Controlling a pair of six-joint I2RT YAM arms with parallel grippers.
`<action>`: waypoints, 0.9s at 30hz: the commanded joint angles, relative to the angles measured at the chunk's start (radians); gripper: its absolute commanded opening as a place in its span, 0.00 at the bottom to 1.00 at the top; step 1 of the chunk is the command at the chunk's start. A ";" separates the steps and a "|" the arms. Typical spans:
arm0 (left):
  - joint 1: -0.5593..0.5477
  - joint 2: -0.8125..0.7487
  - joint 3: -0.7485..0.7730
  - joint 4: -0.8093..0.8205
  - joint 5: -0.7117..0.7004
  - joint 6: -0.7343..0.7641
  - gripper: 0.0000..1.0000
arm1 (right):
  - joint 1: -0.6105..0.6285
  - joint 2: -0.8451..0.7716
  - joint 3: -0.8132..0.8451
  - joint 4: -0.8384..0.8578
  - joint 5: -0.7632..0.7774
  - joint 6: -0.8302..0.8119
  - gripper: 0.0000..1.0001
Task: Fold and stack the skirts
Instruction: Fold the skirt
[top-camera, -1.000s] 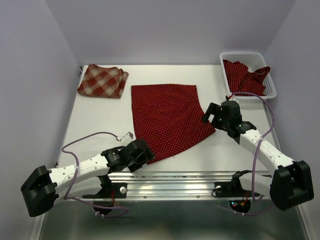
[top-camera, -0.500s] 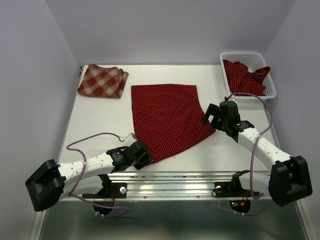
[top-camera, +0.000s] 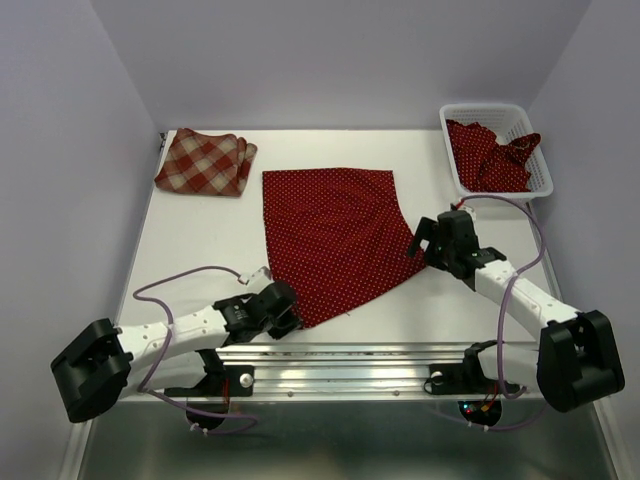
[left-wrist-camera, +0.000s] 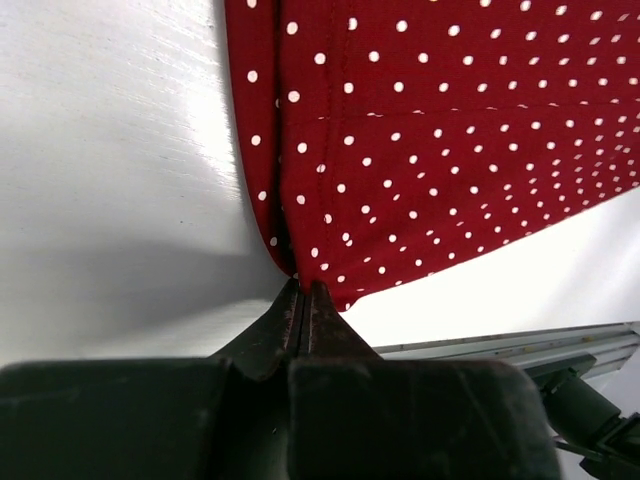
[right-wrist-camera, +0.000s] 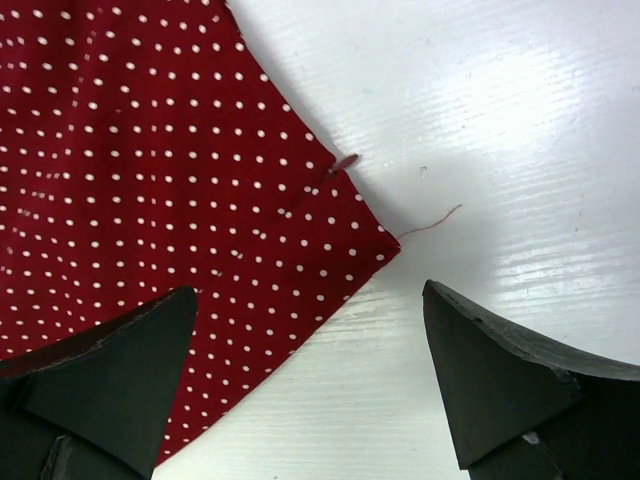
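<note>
Left gripper (left-wrist-camera: 303, 292) is pinched shut on the near corner of the spread polka-dot skirt (top-camera: 335, 235), which lies flat in the middle of the table (top-camera: 200, 250). Right gripper (right-wrist-camera: 308, 300) stands wide open, holding nothing, its fingers straddling that skirt's right corner. A folded plaid skirt (top-camera: 205, 162) sits at the far left, and another dotted skirt (top-camera: 487, 155) lies crumpled in the white basket (top-camera: 495, 108) at far right.

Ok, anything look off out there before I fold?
Minor only. A loose thread trails off the spread skirt's right corner onto the table. The other dotted skirt sits crumpled in the basket, unfolded. The plaid skirt is folded, far left. No spills or tears show.
</note>
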 joint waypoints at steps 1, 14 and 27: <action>-0.005 -0.057 -0.028 -0.010 -0.033 0.010 0.00 | -0.016 -0.010 -0.028 0.005 0.038 0.021 1.00; -0.003 -0.182 -0.074 0.001 -0.036 0.019 0.00 | -0.016 0.051 -0.082 0.101 0.007 0.064 0.83; -0.003 -0.134 -0.049 0.002 -0.010 0.045 0.00 | -0.016 0.148 -0.129 0.218 0.030 0.118 0.31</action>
